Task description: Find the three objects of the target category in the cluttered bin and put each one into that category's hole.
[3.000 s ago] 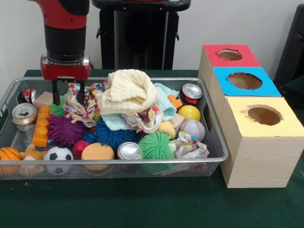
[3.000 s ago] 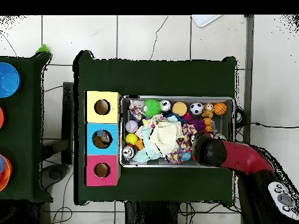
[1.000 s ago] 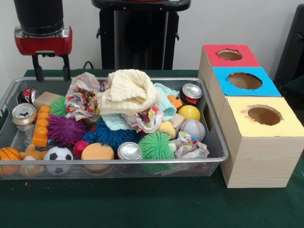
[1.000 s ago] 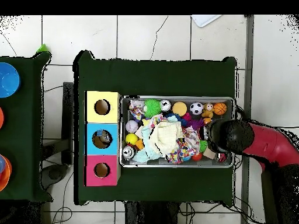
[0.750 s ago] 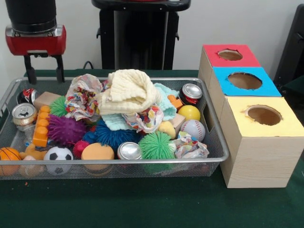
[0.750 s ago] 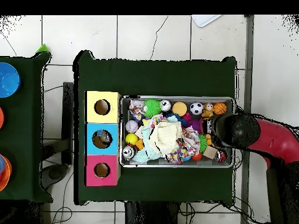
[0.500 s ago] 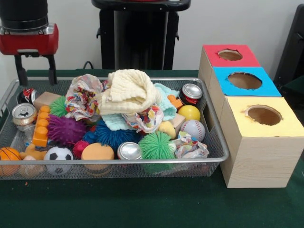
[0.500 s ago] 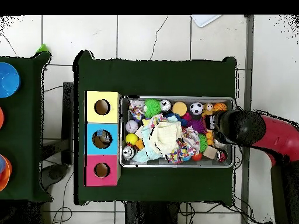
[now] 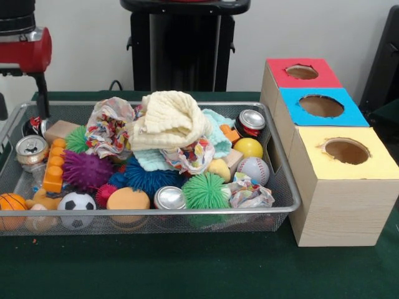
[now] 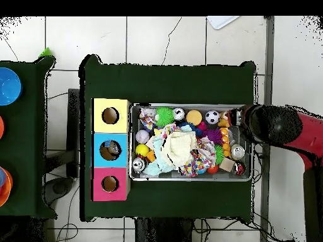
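Where the bin (image 9: 274, 159) ends, claw (image 9: 22, 106) overhanging.

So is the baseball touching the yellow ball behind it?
Touching. In the front view, the baseball sits right against the yellow ball, their edges meeting with no gap visible between them.

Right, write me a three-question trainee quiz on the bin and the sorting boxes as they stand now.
1. True or false: the cream cloth lies on top of the pile in the wire bin.
2. Which box stands nearest the camera in the front view? A) red box B) blue box C) yellow box
3. Fill in: the soccer ball sits at the bin's near wall, between the basketball and the ____ ball.

Key: 1 true; 2 C; 3 orange.
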Robot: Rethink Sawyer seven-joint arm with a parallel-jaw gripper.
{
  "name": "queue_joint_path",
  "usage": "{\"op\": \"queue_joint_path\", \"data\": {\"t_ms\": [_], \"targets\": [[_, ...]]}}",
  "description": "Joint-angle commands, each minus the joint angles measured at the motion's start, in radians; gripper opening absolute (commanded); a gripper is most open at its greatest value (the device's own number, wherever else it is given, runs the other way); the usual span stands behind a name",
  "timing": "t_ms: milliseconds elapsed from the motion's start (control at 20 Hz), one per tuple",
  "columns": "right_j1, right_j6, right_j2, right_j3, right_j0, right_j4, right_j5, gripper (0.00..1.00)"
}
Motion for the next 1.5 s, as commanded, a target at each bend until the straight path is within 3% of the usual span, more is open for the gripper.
{"op": "queue_joint_path", "data": {"t_ms": [50,800,1500], "targets": [[0.074,-0.281,0.094,-0.095,-0.016,-0.030,0.157,1.00],[0.100,-0.225,0.100,-0.074,-0.011,-0.058,0.104,1.00],[0.154,-0.137,0.081,-0.009,-0.002,-0.086,-0.016,1.00]]}}
